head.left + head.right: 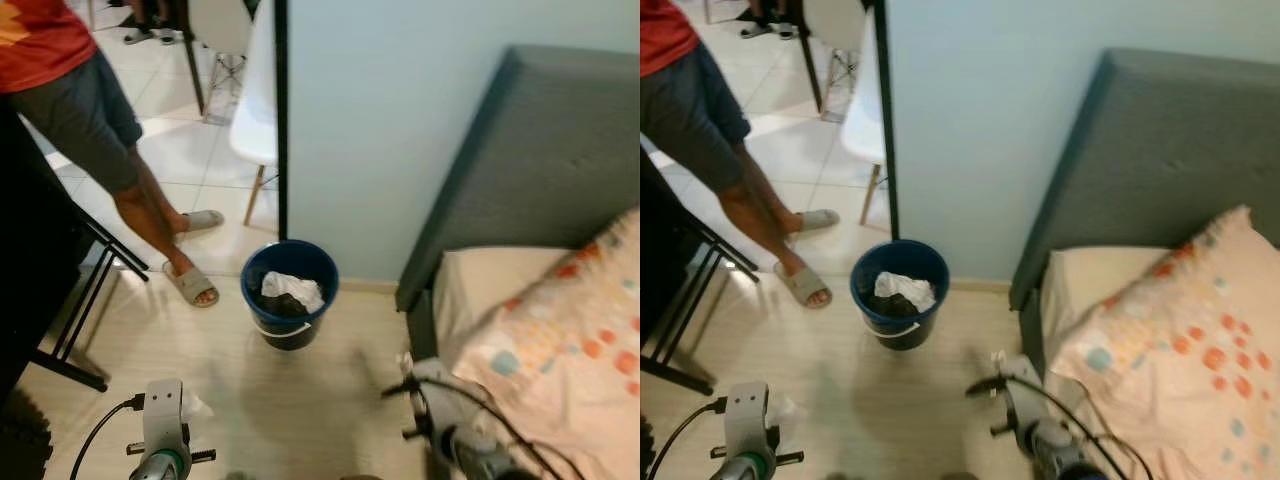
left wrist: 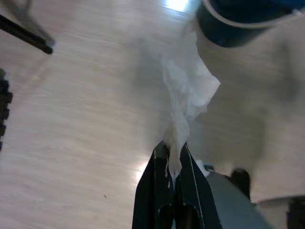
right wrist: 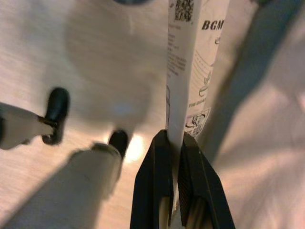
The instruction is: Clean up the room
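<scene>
A blue bucket (image 1: 290,292) stands on the wood floor by the pale wall, with white paper and dark scraps inside. My left gripper (image 2: 172,145) is shut on a crumpled white tissue (image 2: 188,93), held low over the floor short of the bucket (image 2: 243,21); the tissue (image 1: 196,405) pokes out beside my left arm (image 1: 165,430). My right gripper (image 3: 175,136) is shut on a tall white carton (image 3: 190,62) printed with a QR code and "BGM". My right arm (image 1: 455,425) is low beside the bed, right of the bucket.
A person (image 1: 90,110) in a red shirt, grey shorts and slippers stands at the left near a black folding stand (image 1: 70,330). A bed with a grey headboard (image 1: 540,160) and dotted pillow (image 1: 560,350) is on the right. A white chair (image 1: 258,110) stands behind the bucket.
</scene>
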Robot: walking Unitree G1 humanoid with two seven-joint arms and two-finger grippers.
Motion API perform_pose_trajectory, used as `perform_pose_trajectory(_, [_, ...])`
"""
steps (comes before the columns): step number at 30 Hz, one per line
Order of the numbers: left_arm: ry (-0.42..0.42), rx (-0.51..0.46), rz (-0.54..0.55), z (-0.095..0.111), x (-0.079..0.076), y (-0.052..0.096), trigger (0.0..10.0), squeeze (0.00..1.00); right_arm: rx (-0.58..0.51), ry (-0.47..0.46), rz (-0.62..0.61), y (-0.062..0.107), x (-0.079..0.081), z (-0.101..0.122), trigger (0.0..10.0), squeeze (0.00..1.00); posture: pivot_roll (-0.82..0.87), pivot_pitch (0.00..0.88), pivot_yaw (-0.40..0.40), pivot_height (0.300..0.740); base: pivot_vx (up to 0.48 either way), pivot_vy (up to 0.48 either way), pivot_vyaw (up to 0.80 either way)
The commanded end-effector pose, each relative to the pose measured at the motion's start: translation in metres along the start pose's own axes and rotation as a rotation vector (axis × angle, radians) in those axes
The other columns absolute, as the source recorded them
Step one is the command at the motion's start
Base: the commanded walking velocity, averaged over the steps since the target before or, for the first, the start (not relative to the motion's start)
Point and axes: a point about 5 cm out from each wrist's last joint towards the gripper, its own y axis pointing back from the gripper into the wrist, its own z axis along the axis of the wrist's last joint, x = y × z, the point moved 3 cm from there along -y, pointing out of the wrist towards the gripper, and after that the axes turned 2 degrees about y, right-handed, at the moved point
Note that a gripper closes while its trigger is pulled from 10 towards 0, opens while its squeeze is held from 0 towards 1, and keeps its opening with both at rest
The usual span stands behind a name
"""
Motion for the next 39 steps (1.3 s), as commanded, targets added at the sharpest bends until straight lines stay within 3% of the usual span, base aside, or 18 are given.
perform_pose_trajectory(1, [-0.008,-0.013,-0.017,0.004,-0.004,-0.001,10.0,0.00,0.005,-0.013,0.017,-0.001,0.006,-0.003,10.0,0.00,-0.07,0.000,-0.001,0.740,0.480,0.000,0.00])
perform_pose_trajectory(2, [-0.004,-0.050,-0.052,0.015,-0.011,-0.003,10.0,0.00,-0.010,-0.027,0.022,-0.003,0.009,0.006,10.0,0.00,-0.07,0.000,-0.001,0.740,0.480,0.000,0.00])
perform_pose_trajectory(5, [-0.010,-0.063,-0.066,0.019,-0.014,-0.004,10.0,0.00,-0.014,-0.018,0.027,-0.003,0.010,0.009,10.0,0.00,-0.07,0.000,0.002,0.740,0.480,0.000,-0.16])
perform_pose_trajectory(11, [-0.029,-0.156,-0.176,0.047,-0.037,-0.006,10.0,0.00,-0.032,-0.020,0.027,-0.005,0.010,0.018,10.0,0.00,-0.07,0.000,0.001,0.740,0.480,0.000,-0.80])
perform_pose_trajectory(14, [-0.030,-0.165,-0.191,0.050,-0.040,-0.006,10.0,0.00,-0.032,-0.019,0.028,-0.005,0.010,0.018,10.0,0.00,-0.07,0.000,0.001,0.740,0.480,0.000,-0.80])
perform_pose_trajectory(17, [0.006,-0.181,-0.325,0.056,-0.061,-0.003,10.0,0.00,-0.026,-0.019,0.034,-0.005,0.011,0.017,10.0,0.00,-0.07,0.000,0.006,0.740,0.320,0.000,-0.79])
perform_pose_trajectory(20, [0.005,-0.174,-0.368,0.055,-0.068,-0.002,10.0,0.00,-0.027,-0.017,0.036,-0.005,0.012,0.017,10.0,0.00,-0.07,0.000,0.006,0.740,0.000,0.000,-0.79])
perform_pose_trajectory(22, [-0.029,-0.162,-0.399,0.053,-0.073,-0.001,10.0,0.00,-0.027,-0.015,0.037,-0.005,0.012,0.017,10.0,0.00,-0.07,0.000,0.006,0.740,0.000,0.000,-0.79])
perform_pose_trajectory(24, [-0.122,-0.127,-0.425,0.043,-0.078,0.000,10.0,0.00,-0.023,-0.015,0.039,-0.005,0.013,0.016,10.0,0.00,-0.07,0.005,0.006,0.740,0.000,0.000,-0.79])
perform_pose_trajectory(32, [-0.160,-0.101,-0.451,0.037,-0.082,0.002,10.0,0.00,-0.017,-0.011,0.043,-0.005,0.014,0.014,10.0,0.00,-0.07,0.011,0.005,0.740,0.000,0.000,-0.79])
perform_pose_trajectory(33, [-0.172,-0.122,-0.500,0.043,-0.093,0.003,10.0,0.00,-0.015,-0.008,0.044,-0.005,0.014,0.014,10.0,0.00,-0.08,0.019,0.005,0.740,0.000,0.000,-0.79])
perform_pose_trajectory(35, [-0.213,-0.144,-0.495,0.051,-0.100,0.003,10.0,0.00,-0.025,-0.013,0.045,-0.005,0.014,0.016,10.0,0.00,-0.08,0.019,0.005,0.740,0.000,0.000,-0.78])
perform_pose_trajectory(39, [-0.242,-0.152,-0.477,0.053,-0.100,0.002,10.0,0.00,-0.032,-0.017,0.046,-0.005,0.014,0.017,10.0,0.00,-0.08,0.019,0.005,0.740,0.000,0.000,-0.78])
